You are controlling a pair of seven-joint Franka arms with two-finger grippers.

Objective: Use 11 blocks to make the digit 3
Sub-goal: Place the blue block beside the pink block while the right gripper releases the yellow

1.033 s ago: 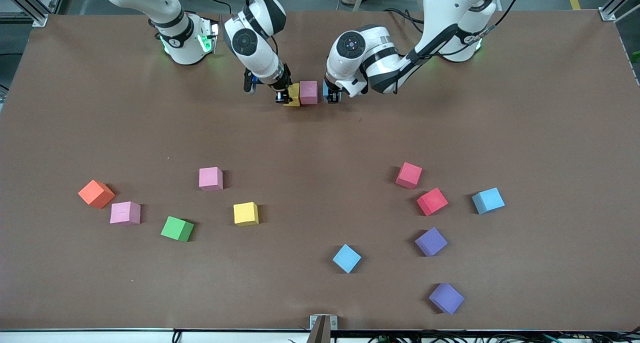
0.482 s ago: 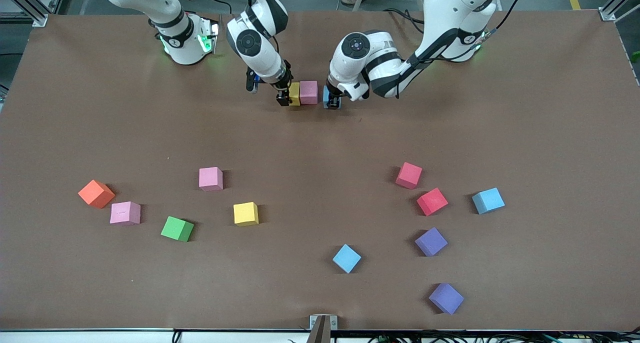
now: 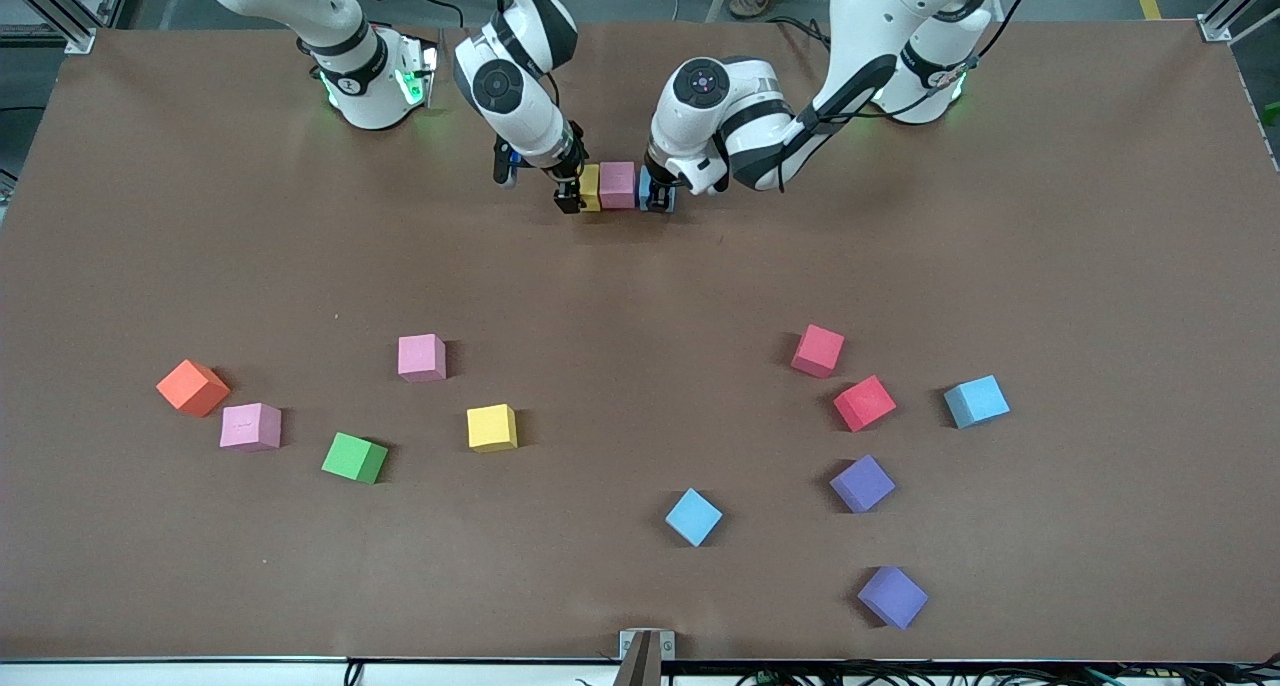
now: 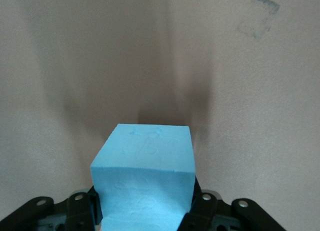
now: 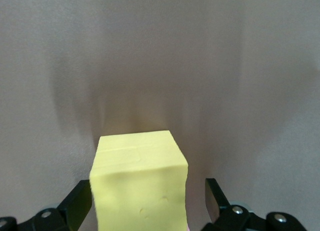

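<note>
Brown matte sheeting covers the desk (image 3: 200, 216), with both arm bases along its upper edge in the front view. Step in hand: building the first three-cube row of the digit 3. The right end effector (image 3: 569, 198) stands released around the yellow block (image 3: 590, 187); in the right wrist view its fingers (image 5: 216, 195) stand clear of the yellow block's sides. The pink block (image 3: 617, 185) sits against the yellow one, on the side toward the left end effector. The left end effector (image 3: 656, 198) is clenched on a light blue block (image 4: 145, 176), held low at the desk and close against the pink block; whether the two touch cannot be told. Well away from both end effectors, toward the front camera, lie the loose blocks: pink (image 3: 421, 357), pink (image 3: 250, 426), green (image 3: 354, 457) and yellow (image 3: 492, 427) toward the right arm's end, and red (image 3: 818, 350), red (image 3: 864, 402), light blue (image 3: 976, 401), light blue (image 3: 693, 516), purple (image 3: 862, 483) and purple (image 3: 892, 596) toward the left arm's end. An orange cube (image 3: 192, 387) is not part of the figure. Next move, as a judgement: seat the light blue block flush with the pink one, release it, then lift both end effectors straight up so the row is not disturbed, and fetch the single linking cube.
</note>
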